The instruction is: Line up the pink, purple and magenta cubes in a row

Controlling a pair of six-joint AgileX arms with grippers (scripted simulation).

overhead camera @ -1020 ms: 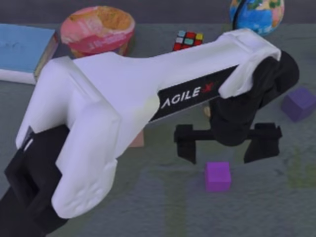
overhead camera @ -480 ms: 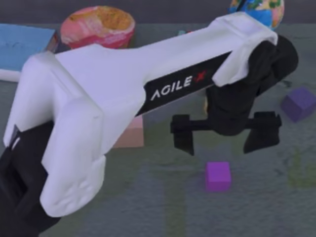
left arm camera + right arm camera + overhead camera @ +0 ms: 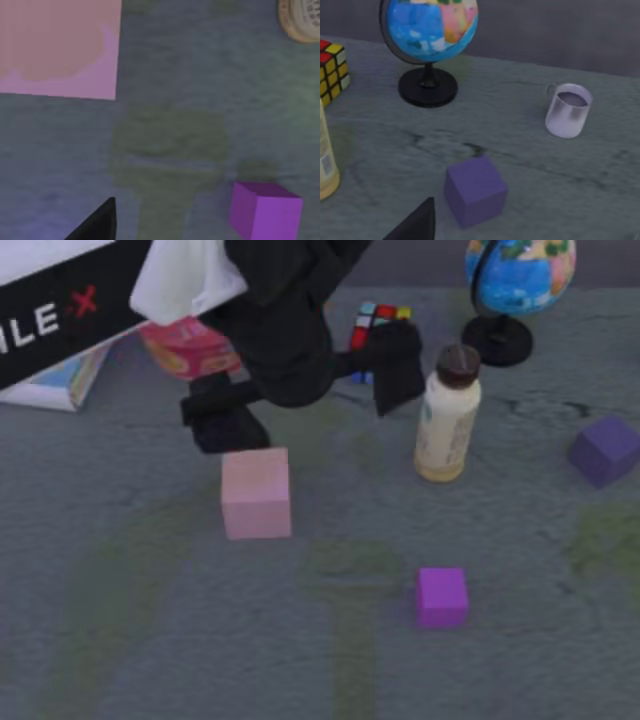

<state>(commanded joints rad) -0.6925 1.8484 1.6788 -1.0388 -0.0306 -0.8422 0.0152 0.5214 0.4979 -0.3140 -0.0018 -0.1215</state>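
The large pale pink cube (image 3: 257, 493) rests left of the table's centre. My left gripper (image 3: 310, 395) hangs open and empty just behind it, one finger (image 3: 222, 425) near the cube's far edge. The magenta cube (image 3: 442, 596) lies near the front, right of centre, and shows again as the magenta cube (image 3: 265, 215) in the left wrist view, beside the pink cube (image 3: 60, 45). The dark purple cube (image 3: 604, 450) sits at the right edge. My right arm is out of the top view; one of its fingers (image 3: 417, 225) shows just short of the purple cube (image 3: 475, 190), holding nothing.
A cream bottle (image 3: 447, 415) stands upright between the pink and purple cubes. Along the back are a globe (image 3: 518, 280), a multicoloured puzzle cube (image 3: 378, 320), a pink bowl (image 3: 190, 345) and a book (image 3: 55, 385). A metal mug (image 3: 568, 110) stands beyond the purple cube.
My left arm has swung back and to the left, from above the magenta cube to behind the pink cube. The pink cube and bottle are now uncovered. No cube has moved.
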